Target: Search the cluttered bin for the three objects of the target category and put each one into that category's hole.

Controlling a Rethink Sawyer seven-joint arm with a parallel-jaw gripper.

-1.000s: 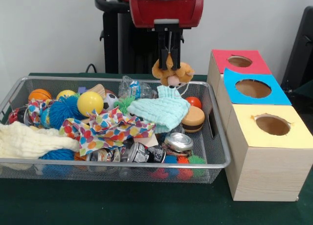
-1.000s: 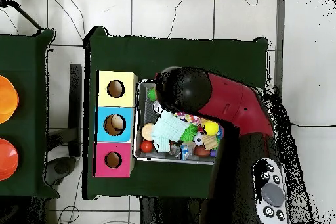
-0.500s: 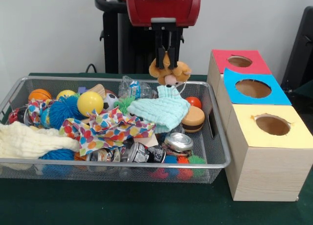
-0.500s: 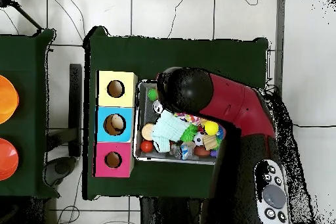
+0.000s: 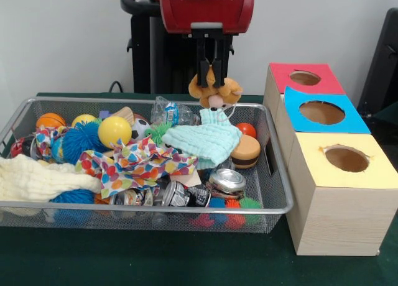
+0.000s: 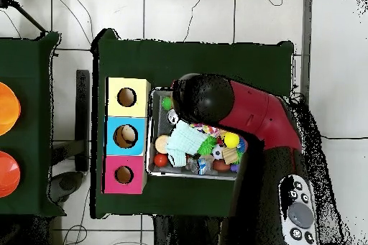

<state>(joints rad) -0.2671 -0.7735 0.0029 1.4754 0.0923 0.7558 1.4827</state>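
A dark green cloth (image 5: pixel 155 261) covers the table before a white wall (image 5: pixel 62 37); pale tiled floor (image 6: pixel 215 12) surrounds it. The gripper (image 5: pixel 212 71) hangs above the wire mesh bin (image 5: pixel 273 193), clamped on a tan plush animal (image 5: pixel 216 92).

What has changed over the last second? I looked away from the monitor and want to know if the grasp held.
The gripper has barely moved, with the brown plush toy still clamped and hanging clear above the wire bin. Nothing was let go. The clutter in the bin and the three boxes with holes stayed as they were.
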